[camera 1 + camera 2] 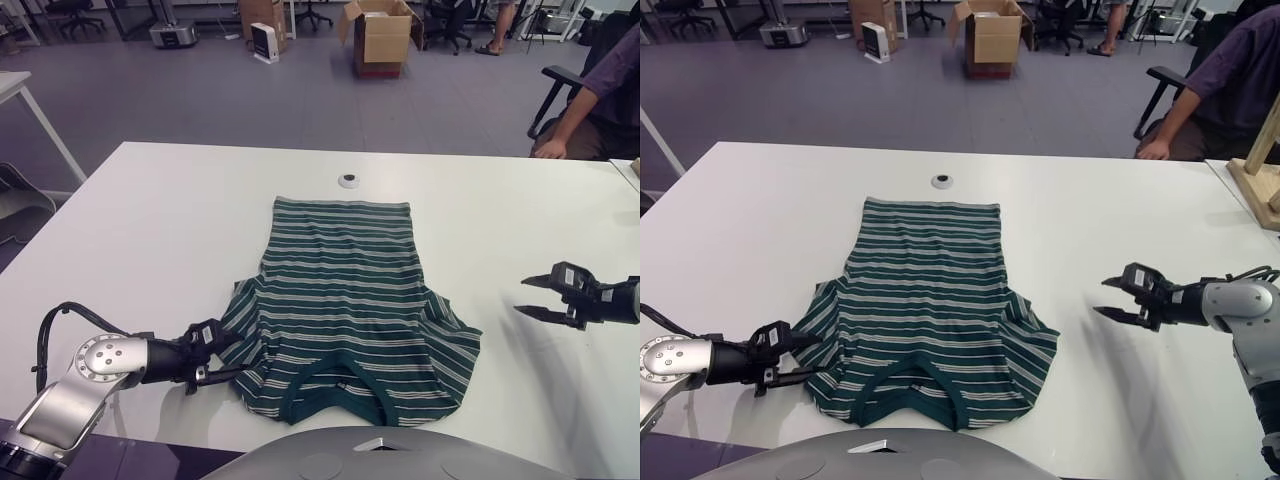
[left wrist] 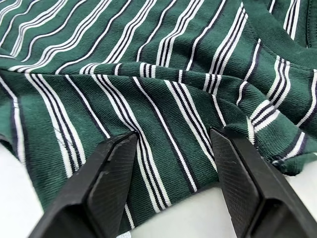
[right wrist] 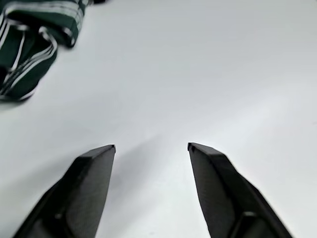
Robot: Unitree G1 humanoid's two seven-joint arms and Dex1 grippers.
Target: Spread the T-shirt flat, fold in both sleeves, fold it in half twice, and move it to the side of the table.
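Spreading, head view: T-shirt [image 1: 345, 290] laid on table [image 1: 150, 220], partly rumpled.
Left wrist view: left gripper [image 2: 173, 133] wide open, empty, straddling T-shirt's sleeve [image 2: 163, 163]; edge is best pinched, then drawn outward.
Right wrist view: right gripper [image 3: 151, 145] parted, empty, well apart from T-shirt.

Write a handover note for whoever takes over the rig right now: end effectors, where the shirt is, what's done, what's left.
Left end effector: open at the edge of the left sleeve, not closed on it.
Right end effector: open over bare table, apart from the right sleeve.
T-shirt: mid-table, collar toward the robot, body roughly flat, sleeves rumpled.
Done: spreading, mostly.
Left: fold in both sleeves, fold in half twice, move it to the table's side.
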